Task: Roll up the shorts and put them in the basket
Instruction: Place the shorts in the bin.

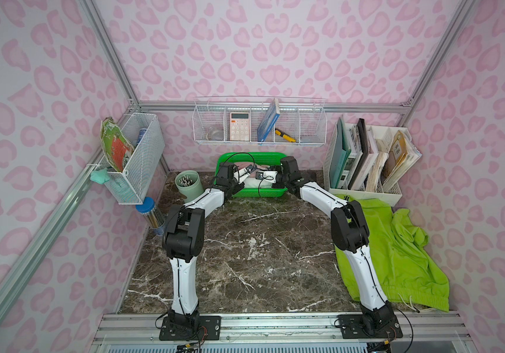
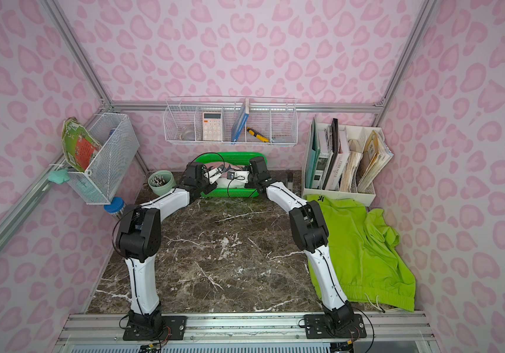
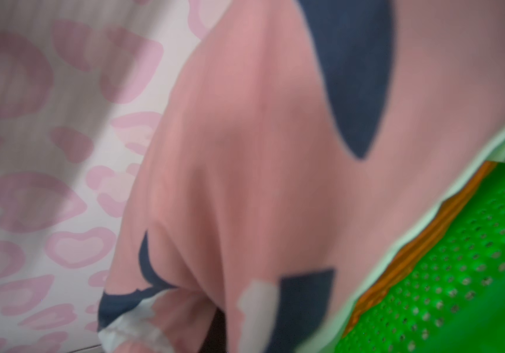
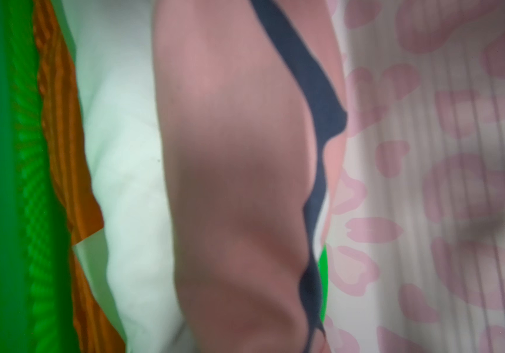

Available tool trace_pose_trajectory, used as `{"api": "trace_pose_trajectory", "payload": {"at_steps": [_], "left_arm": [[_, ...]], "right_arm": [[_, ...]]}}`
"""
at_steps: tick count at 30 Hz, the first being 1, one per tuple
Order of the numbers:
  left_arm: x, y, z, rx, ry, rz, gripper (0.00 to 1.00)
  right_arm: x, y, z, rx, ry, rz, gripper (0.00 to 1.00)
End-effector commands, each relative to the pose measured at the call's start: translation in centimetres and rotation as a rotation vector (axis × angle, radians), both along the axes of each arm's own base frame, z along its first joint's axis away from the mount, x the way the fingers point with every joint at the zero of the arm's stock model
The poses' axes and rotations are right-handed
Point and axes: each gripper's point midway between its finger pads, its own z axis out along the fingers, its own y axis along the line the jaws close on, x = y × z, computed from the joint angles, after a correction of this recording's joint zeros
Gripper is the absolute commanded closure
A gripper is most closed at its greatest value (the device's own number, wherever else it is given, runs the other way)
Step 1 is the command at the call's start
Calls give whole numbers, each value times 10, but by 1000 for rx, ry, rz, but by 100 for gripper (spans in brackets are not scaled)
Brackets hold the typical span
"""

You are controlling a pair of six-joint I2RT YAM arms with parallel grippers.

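Overhead, pink spotted walls (image 1: 275, 45) enclose a marble table (image 1: 260, 259). Both pincers reach into one green basket (image 1: 245, 193) holding white cloth (image 4: 123, 152), orange cloth (image 4: 59, 122) and the pink shorts (image 3: 275, 152), close against both. The right pincer (image 1: 268, 178) is closed; the left pincer (image 1: 243, 171) I cannot tell, and any grip is hidden. The lime shorts (image 1: 398, 244) lie well back from the right pincer, beside its arm. Two shorts, two wire racks (image 1: 260, 125).

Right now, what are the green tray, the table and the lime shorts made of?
Tray: looks like glossy plastic, its walls dotted with small holes.
Table: dark brown with white veins, like polished marble, maybe a print.
Lime shorts: thin, wrinkly cloth with a slight sheen, probably synthetic.
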Motion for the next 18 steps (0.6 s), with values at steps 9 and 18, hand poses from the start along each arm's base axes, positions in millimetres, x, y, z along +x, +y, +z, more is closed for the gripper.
{"api": "trace_pose_trajectory", "payload": {"at_steps": [9,18], "left_arm": [[-30,13,75,-351,4,62,1],[-79,-1,151,-591,-88,-14,2]], "right_arm": [[6,-30,-36,-109,63,-98,100],[2,-23,-23,-111,27,-80,100]]}}
